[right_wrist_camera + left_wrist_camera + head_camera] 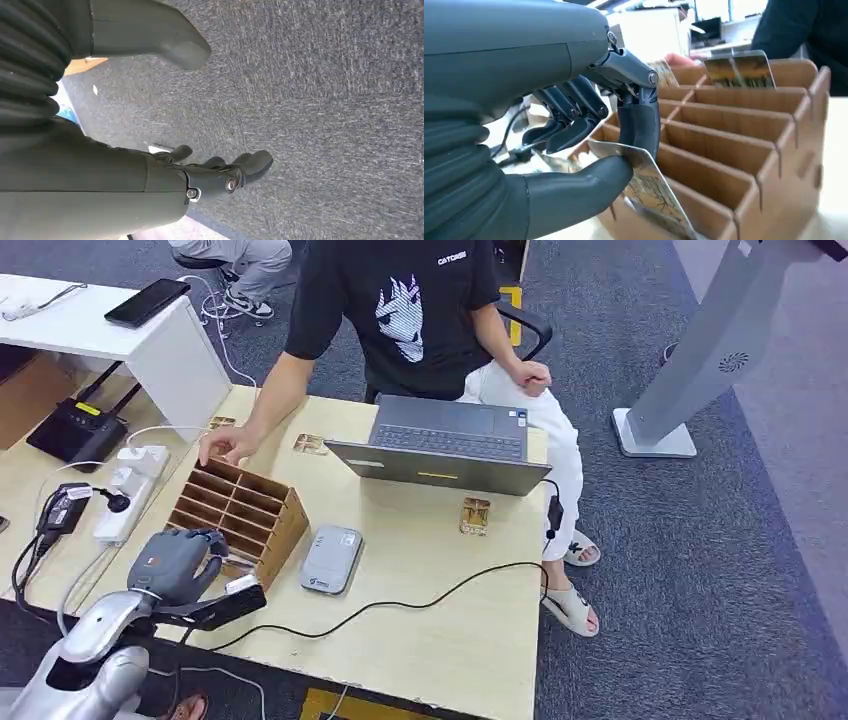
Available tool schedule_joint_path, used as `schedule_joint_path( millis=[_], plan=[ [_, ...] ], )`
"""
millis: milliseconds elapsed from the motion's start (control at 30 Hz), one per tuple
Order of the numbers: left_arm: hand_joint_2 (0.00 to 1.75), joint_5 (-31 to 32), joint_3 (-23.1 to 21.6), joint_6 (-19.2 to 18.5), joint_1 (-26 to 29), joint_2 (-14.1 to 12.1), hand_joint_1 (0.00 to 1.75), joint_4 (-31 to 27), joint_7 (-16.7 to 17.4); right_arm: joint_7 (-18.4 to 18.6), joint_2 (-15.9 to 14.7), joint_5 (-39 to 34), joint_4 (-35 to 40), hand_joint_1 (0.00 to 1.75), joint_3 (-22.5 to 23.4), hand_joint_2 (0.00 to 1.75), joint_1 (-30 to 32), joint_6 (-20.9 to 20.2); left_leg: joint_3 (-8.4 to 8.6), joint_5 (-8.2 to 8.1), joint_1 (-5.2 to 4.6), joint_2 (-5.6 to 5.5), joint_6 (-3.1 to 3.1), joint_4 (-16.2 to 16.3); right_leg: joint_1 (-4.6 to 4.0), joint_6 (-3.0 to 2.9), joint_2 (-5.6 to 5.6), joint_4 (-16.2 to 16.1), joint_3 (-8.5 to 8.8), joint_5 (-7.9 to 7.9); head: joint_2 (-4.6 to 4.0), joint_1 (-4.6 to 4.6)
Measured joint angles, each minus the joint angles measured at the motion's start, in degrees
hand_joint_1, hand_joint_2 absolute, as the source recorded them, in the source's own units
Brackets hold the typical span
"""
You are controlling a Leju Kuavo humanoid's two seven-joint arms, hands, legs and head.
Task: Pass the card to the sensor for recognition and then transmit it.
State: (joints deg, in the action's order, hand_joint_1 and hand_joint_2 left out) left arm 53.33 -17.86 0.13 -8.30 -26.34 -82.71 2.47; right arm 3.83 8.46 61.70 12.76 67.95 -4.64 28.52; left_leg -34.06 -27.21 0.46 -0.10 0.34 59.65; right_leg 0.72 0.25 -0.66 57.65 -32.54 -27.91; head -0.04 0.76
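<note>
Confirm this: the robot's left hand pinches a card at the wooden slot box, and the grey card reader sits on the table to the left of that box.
One detail is wrong. In the head view the grey card reader lies to the right of the wooden slot box, not the left. The left hand does pinch a card at the box, as the left wrist view shows.

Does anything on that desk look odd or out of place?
Mostly tidy. Some cards lie loose on the table near the laptop, away from the wooden organizer, and a black cable trails across the top.

A thin glossy printed card [644, 180] tilts over the wooden slotted box's near compartment, while the flat grey rounded sensor pad [331, 558] lies just beside that box.
</note>
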Motion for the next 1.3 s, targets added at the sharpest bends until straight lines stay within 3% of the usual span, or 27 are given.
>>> schedule_joint_path(
  millis=[267, 600, 867, 1200, 1233, 1300],
  plan=[
    [1.75, -0.5, 0.0, 2.4, -3.1, 0.2, 1.75, -0.9, 0.3, -0.5, 0.0, 0.0, 0.0, 0.0, 0.0, 1.75, 0.0, 0.0, -0.01, 0.02, 0.01, -0.07, -0.01, 0.0, 0.0, 0.0, 0.05, 0.0, 0.01, 0.01, 0.0, 0.0],
    [1.75, -1.9, 1.5, 0.7, -16.8, 0.3, 1.75, -3.8, 1.1, -0.9, 0.0, 0.3, 0.0, 0.0, 0.0, 1.75, -0.1, 0.0, 0.0, 0.14, 0.0, -0.11, -0.02, 0.0, 0.0, 0.02, 0.06, 0.0, 0.03, 0.14, 0.0, -0.02],
    [1.75, -2.9, 1.7, 0.4, -21.8, 0.8, 1.75, -3.9, 1.6, -0.9, 0.0, 0.4, 0.0, 0.0, 0.0, 1.75, -0.1, -0.1, -0.05, 0.19, 0.04, -0.1, -0.01, 0.0, -0.01, -0.02, 0.05, 0.0, -0.03, 0.16, 0.0, -0.02],
    [1.75, -3.6, 1.7, 0.5, -34.0, 2.1, 1.75, -0.4, 4.6, -0.8, 0.0, 1.3, 0.0, 0.0, -0.2, 1.75, -0.2, -0.6, -0.05, 0.24, 0.03, -0.1, -0.05, 0.0, -0.01, -0.04, 0.04, 0.0, -0.03, 0.25, 0.0, -0.02],
    [1.75, -3.5, 1.7, 0.9, -34.2, 2.4, 0.0, 0.0, 4.6, -0.7, 0.0, 1.3, 0.0, 0.0, -0.3, 1.75, -0.2, -0.6, -0.04, 0.24, 0.03, -0.1, -0.05, 0.0, -0.01, -0.04, 0.04, 0.0, -0.02, 0.25, 0.0, -0.02],
    [1.75, -3.2, 1.7, 2.0, -34.2, 2.9, 0.0, 0.7, 4.4, -0.6, 0.0, 1.4, 0.0, 0.0, -0.4, 1.75, -0.2, -0.7, -0.05, 0.24, 0.03, -0.09, -0.05, 0.0, -0.01, -0.04, 0.04, 0.0, -0.03, 0.25, 0.0, -0.02]
  ],
)
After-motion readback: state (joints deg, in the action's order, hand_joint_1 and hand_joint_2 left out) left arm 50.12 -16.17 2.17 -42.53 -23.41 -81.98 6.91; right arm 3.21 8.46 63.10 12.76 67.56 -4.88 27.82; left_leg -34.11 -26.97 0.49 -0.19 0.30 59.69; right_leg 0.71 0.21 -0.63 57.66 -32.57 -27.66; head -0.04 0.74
